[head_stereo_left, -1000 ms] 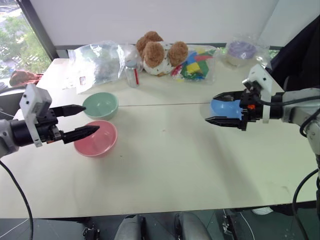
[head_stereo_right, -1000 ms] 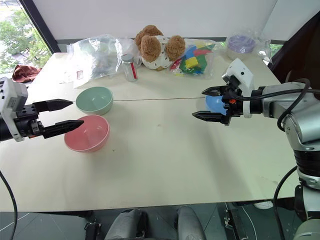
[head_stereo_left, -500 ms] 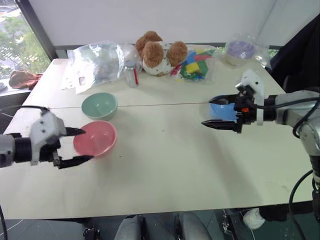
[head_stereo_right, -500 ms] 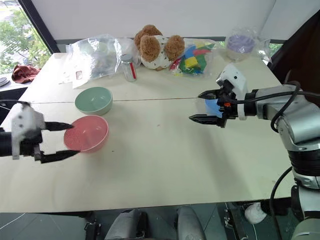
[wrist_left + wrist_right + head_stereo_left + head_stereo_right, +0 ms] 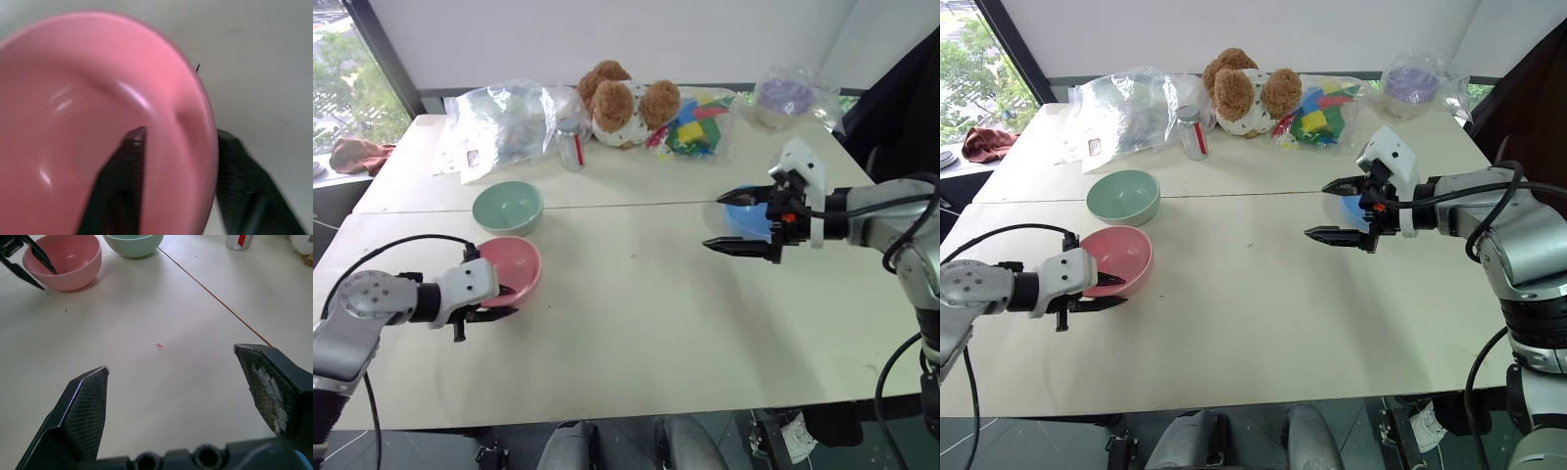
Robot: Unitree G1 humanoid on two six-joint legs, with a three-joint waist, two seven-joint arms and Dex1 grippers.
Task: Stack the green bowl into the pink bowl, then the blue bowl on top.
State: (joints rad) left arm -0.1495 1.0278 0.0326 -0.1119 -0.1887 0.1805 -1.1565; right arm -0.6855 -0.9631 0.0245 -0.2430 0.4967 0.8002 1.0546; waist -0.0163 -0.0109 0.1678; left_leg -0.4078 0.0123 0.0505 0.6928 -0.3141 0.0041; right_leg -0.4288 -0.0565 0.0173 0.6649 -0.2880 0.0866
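Up close, left fingers [image 5: 127, 176] pinch the pink bowl [image 5: 93, 122] rim; right fingers [image 5: 85, 406] spread.

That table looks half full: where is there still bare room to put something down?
The widest bare stretch of the table runs along the near side, between the pink bowl and the right gripper. The far edge is crowded: plastic bags, a small bottle, a teddy bear and colourful toys. The green bowl sits just behind the pink one.
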